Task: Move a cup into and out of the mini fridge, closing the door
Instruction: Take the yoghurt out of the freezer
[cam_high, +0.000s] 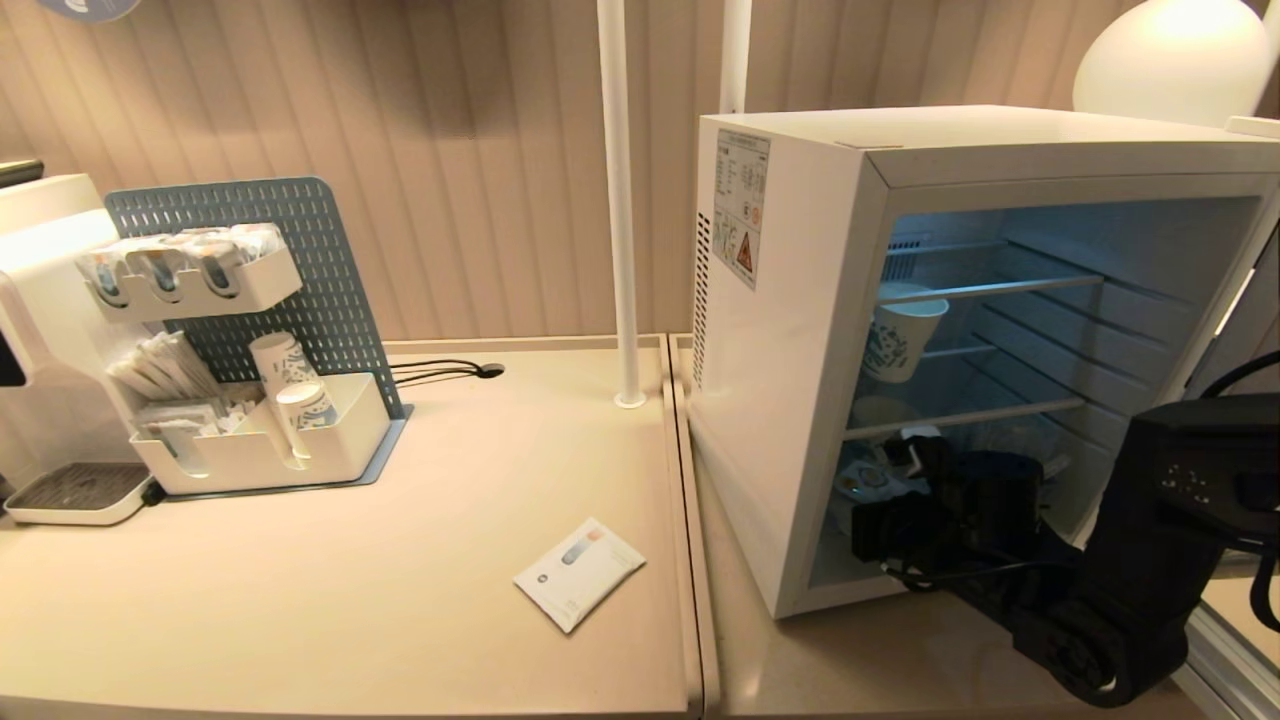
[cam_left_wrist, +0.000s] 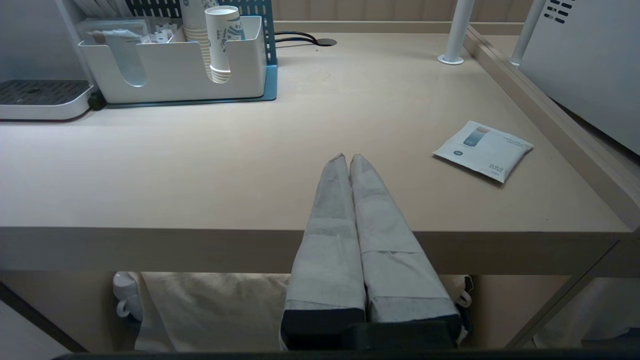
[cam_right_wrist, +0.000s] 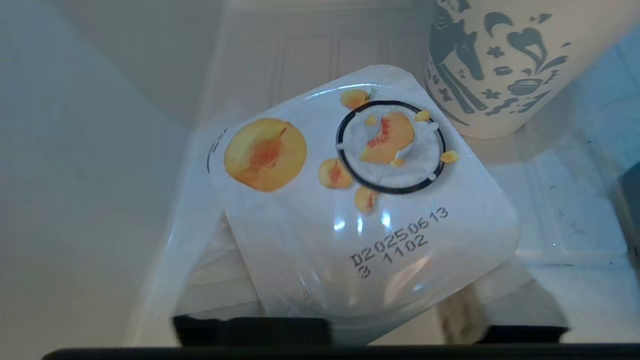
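The right gripper (cam_high: 880, 480) reached into the mini fridge (cam_high: 800, 350) at 5 o'clock, its fingers half open over the cup (cam_right_wrist: 360, 200) on the floor; the left gripper (cam_left_wrist: 348, 159), fingers together, idled.

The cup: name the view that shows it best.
The right wrist view: the cup's peach-printed foil lid fills the picture. The head view shows only a pale glimpse low in the fridge, behind the right arm. The left wrist view misses it.

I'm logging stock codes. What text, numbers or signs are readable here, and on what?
"D20250613" and "3 1102": printed on the cup's foil lid.
Warning triangle, rating label: mini fridge side sticker; text too small.
Sachet on table: print too small.
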